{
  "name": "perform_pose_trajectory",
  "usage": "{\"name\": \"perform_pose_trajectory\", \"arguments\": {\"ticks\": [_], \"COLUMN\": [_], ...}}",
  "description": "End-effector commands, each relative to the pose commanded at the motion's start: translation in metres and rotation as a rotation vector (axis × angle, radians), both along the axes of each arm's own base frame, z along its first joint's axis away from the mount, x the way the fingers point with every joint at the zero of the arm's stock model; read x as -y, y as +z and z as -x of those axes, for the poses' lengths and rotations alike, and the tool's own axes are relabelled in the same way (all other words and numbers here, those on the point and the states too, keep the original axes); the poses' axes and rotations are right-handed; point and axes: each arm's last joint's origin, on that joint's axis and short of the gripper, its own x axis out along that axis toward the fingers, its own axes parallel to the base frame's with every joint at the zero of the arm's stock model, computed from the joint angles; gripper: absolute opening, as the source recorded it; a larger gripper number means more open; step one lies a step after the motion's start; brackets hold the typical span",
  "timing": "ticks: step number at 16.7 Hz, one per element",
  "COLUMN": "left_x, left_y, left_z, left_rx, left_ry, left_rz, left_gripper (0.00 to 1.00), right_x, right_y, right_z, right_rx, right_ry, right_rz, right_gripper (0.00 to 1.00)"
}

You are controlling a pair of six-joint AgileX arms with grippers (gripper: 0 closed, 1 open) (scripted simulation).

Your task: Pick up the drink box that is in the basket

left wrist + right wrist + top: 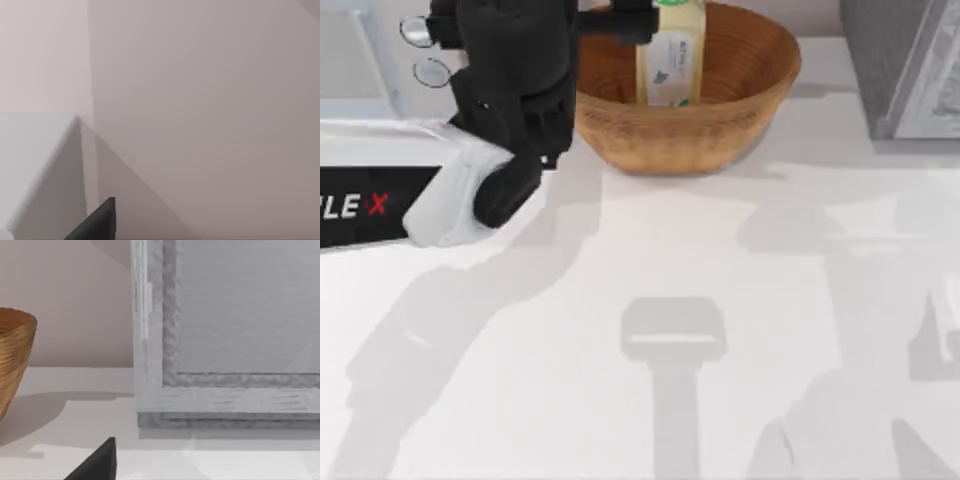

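Observation:
The drink box (pixel 672 60), a pale-yellow carton with a green top and a white label, stands upright over the middle of the brown wicker basket (pixel 750 90) at the back of the table. My left arm reaches in from the top view's left. Its gripper (pixel 638 22) is at the carton's upper left, holding nothing, with a black finger (pixel 620 22) lapping the carton's left edge. The carton's base is hidden against the basket's inner wall, so I cannot tell whether it rests there. A dark part of my right gripper (pixel 97 462) points toward the grey cabinet.
A grey framed cabinet (pixel 905 60) stands at the back right, close to the basket; it also looms in the right wrist view (pixel 225 340). A white unit with round knobs (pixel 420 35) sits at the back left. The front of the table carries arm shadows.

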Motion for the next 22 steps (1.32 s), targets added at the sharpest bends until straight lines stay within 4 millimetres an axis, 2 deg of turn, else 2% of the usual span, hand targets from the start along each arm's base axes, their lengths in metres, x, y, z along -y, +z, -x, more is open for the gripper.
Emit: {"name": "perform_pose_trajectory", "arguments": {"ticks": [2,5,7,9,14,15,17,22], "left_x": [0.034,0.074,0.09,0.1,0.101,0.099,0.1,0.102], "left_y": [-0.029,-0.072,-0.094,-0.107,-0.11,-0.102,-0.106,-0.109], "left_z": [-0.016,-0.028,-0.03,-0.03,-0.03,-0.031,-0.034,-0.063], "left_rx": [-0.002,-0.008,-0.013,-0.017,-0.017,-0.002,-0.012,-0.018], "left_ry": [-0.001,0.0,0.002,0.003,0.003,0.007,0.005,0.003], "left_rz": [-0.003,-0.008,-0.01,-0.011,-0.011,0.002,-0.008,-0.011], "left_gripper": [1.0,1.0,1.0,1.0,1.0,1.0,1.0,1.0], "right_x": [0.0,0.0,0.0,0.0,0.0,0.0,0.0,0.0], "right_y": [0.0,0.0,0.0,0.0,0.0,0.0,0.0,0.0], "right_z": [0.0,0.0,0.0,0.0,0.0,0.0,0.0,0.0], "right_rx": [0.0,0.0,0.0,0.0,0.0,0.0,0.0,0.0], "right_ry": [0.0,0.0,0.0,0.0,0.0,0.0,0.0,0.0], "right_rz": [0.0,0.0,0.0,0.0,0.0,0.0,0.0,0.0], "right_gripper": [1.0,1.0,1.0,1.0,1.0,1.0,1.0,1.0]}}
